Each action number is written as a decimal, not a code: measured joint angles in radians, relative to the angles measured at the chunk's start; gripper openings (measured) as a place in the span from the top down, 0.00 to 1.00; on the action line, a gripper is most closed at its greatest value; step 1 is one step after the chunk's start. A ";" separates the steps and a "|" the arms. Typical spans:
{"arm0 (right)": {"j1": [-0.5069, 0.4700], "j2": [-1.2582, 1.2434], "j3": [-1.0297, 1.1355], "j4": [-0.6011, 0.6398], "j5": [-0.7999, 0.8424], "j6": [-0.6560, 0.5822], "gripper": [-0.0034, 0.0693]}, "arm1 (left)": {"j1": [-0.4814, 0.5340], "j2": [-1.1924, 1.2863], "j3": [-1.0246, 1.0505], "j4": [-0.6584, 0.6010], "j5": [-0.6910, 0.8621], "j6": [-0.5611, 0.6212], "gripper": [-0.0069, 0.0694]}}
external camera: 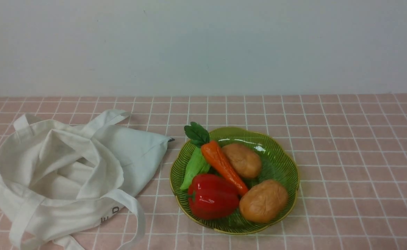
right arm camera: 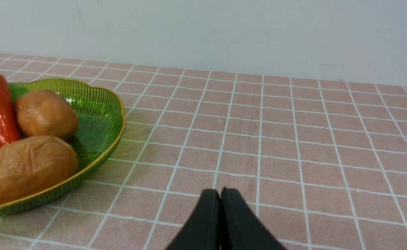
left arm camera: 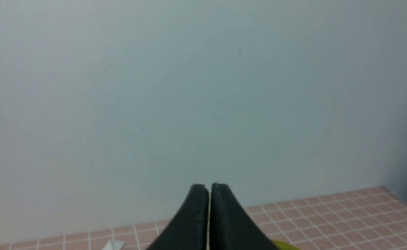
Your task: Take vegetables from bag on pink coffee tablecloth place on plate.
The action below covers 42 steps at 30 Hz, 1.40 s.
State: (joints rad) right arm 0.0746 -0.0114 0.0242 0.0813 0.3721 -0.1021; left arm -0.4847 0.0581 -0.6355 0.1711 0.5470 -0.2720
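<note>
We count one carrot (external camera: 224,167), one pepper (external camera: 213,197), two potatoes (external camera: 263,201) and one green vegetable (external camera: 195,167) on our plate (external camera: 279,166) (one bag (external camera: 64,180) slumps nearby); both grippers (left arm camera: 210,187) (right arm camera: 221,192) are closed, empty.

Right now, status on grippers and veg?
Left gripper shut, empty; right gripper shut, empty. Carrot, pepper, both potatoes on plate. Bag's depths hidden.

Plain background
A pale bluish-white wall (external camera: 203,48) with small dark marks on it stands at the back.
</note>
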 joint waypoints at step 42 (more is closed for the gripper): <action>0.000 0.000 0.000 0.001 0.001 0.000 0.97 | 0.397 -0.072 0.659 -0.235 -0.151 0.529 0.92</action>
State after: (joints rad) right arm 0.0746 -0.0114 0.0242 0.0820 0.3731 -0.1021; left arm -0.0875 -0.0136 0.0236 -0.0635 0.3962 0.2569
